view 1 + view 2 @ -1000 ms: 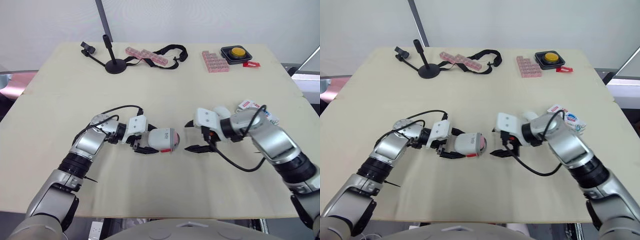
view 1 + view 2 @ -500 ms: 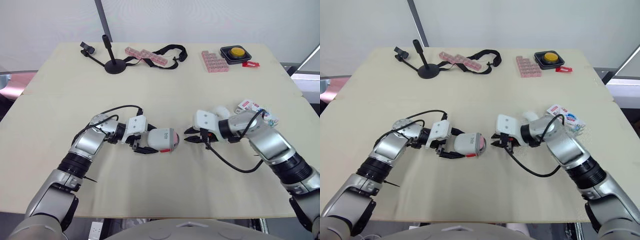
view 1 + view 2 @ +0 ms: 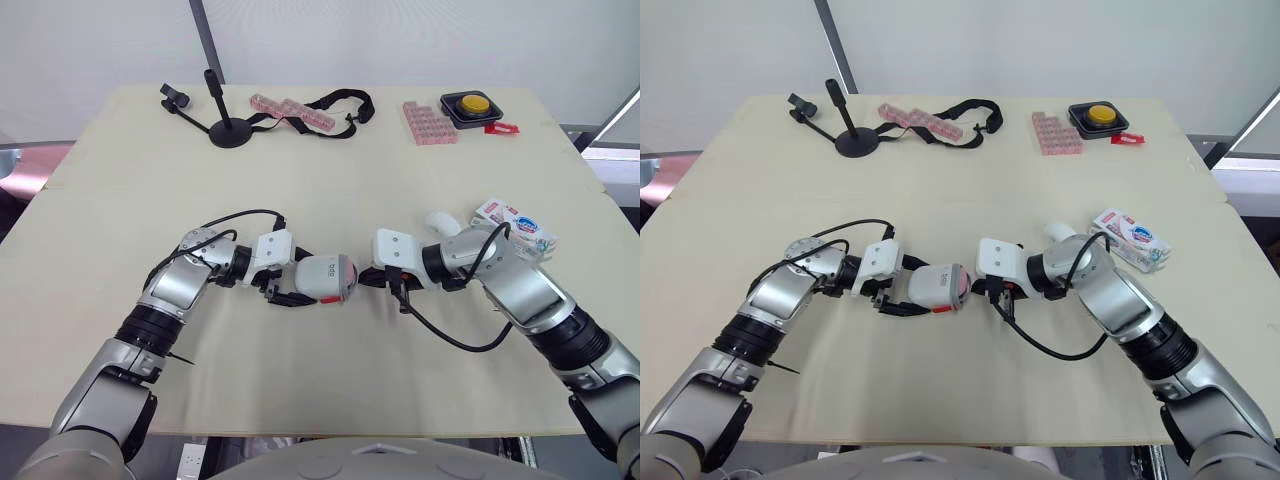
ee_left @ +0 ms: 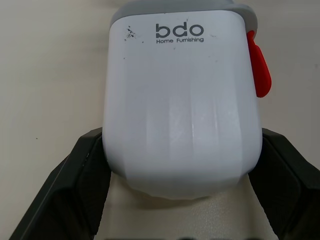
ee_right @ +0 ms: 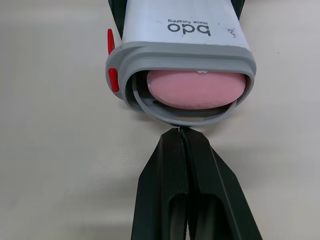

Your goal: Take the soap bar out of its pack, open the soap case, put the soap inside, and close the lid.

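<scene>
The white soap case (image 3: 322, 277) lies on its side on the table (image 3: 320, 190), its grey-rimmed mouth turned to the right. My left gripper (image 3: 303, 282) is shut on the soap case, one black finger (image 4: 75, 175) along each side. A pink soap bar (image 5: 196, 89) sits inside the open mouth. My right gripper (image 5: 181, 131) is shut, fingers pressed together, and its tips touch the lower grey rim of the case. A red latch (image 4: 260, 70) shows on the case's side. The soap pack (image 3: 514, 224) lies on the table to the right, behind my right arm.
At the table's back stand a black stand (image 3: 225, 125), pink strips with a black strap (image 3: 300, 108), a pink block (image 3: 430, 122) and a yellow button in a black tray (image 3: 472, 105) with a red piece (image 3: 503, 128) beside it.
My right gripper went from wide open to shut and moved left until its tips reached the case's mouth. The left gripper and the case stayed put.
</scene>
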Robot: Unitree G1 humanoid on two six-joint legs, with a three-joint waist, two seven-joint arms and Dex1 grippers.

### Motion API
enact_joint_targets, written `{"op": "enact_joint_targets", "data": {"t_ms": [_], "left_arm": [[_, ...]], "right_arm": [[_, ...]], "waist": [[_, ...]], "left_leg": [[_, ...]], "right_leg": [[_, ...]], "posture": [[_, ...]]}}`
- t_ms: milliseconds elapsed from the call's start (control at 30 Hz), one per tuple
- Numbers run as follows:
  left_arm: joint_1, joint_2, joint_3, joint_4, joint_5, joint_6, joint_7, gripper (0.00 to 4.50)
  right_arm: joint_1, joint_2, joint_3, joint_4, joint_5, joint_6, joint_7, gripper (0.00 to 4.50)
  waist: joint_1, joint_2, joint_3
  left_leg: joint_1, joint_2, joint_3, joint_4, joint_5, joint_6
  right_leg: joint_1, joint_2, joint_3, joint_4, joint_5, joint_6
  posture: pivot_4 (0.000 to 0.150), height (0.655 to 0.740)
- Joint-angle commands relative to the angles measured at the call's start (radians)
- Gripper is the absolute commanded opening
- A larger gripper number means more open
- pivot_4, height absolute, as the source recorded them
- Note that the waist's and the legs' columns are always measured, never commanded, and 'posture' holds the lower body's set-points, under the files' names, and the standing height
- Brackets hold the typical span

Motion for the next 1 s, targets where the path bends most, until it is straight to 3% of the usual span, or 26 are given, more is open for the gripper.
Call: {"op": "enact_joint_targets", "data": {"t_ms": [33,367,467,633,767,833,1000], "left_arm": [[-0.012,-0.002,0.010,-0.022,-0.014,-0.012,0.001,3.43],[-0.004,0.003,0.033,-0.022,-0.021,-0.033,0.022,3.43],[0.000,-0.001,0.047,-0.025,-0.023,-0.062,0.045,3.43],[0.002,-0.027,0.090,-0.027,-0.006,-0.185,0.153,3.43],[0.015,-0.048,0.117,-0.039,0.010,-0.275,0.238,3.43],[0.029,-0.057,0.120,-0.056,0.022,-0.315,0.276,3.43],[0.070,-0.079,0.118,-0.094,0.042,-0.385,0.347,3.43]], "right_arm": [[-0.020,0.002,-0.017,-0.013,0.003,-0.025,0.000,0.04],[0.106,-0.156,-0.193,0.052,0.084,-0.077,0.061,0.04],[0.149,-0.181,-0.260,0.021,0.185,0.050,0.085,0.89],[0.164,-0.114,-0.430,-0.072,0.494,0.569,-0.004,2.57],[0.126,-0.004,-0.538,-0.092,0.594,0.833,-0.135,3.64],[0.089,0.069,-0.597,-0.081,0.613,0.949,-0.201,4.45],[0.001,0.166,-0.666,-0.020,0.661,1.029,-0.326,4.45]], "waist": [[0.000,0.000,0.000],[0.003,0.000,0.000],[0.001,0.000,0.000],[0.004,0.000,0.000],[0.013,0.000,0.000],[0.016,0.000,0.000],[0.030,0.001,0.000]], "left_leg": [[0.000,0.000,0.000,0.000,0.000,0.000],[-0.001,0.000,0.000,0.000,0.000,0.000],[-0.002,0.000,0.000,0.000,0.000,0.000],[-0.002,0.000,0.000,0.000,0.000,0.000],[-0.002,0.000,0.000,0.000,0.000,0.000],[-0.002,0.000,0.000,0.001,0.000,0.000],[0.000,0.000,0.000,0.000,0.000,0.000]], "right_leg": [[0.000,0.000,0.000,0.000,0.000,0.000],[0.000,0.000,0.001,-0.001,0.000,0.000],[0.000,0.000,0.001,-0.002,0.000,0.000],[0.000,0.001,0.001,-0.003,0.000,0.000],[0.000,0.002,0.000,-0.003,0.000,0.000],[0.000,0.002,-0.001,-0.003,0.000,0.000],[0.000,0.002,-0.002,-0.003,0.000,0.000]], "posture": [[0.150,0.7400],[0.150,0.7400],[0.150,0.7400],[0.150,0.7400],[0.150,0.7400],[0.150,0.7400],[0.150,0.7400]]}}
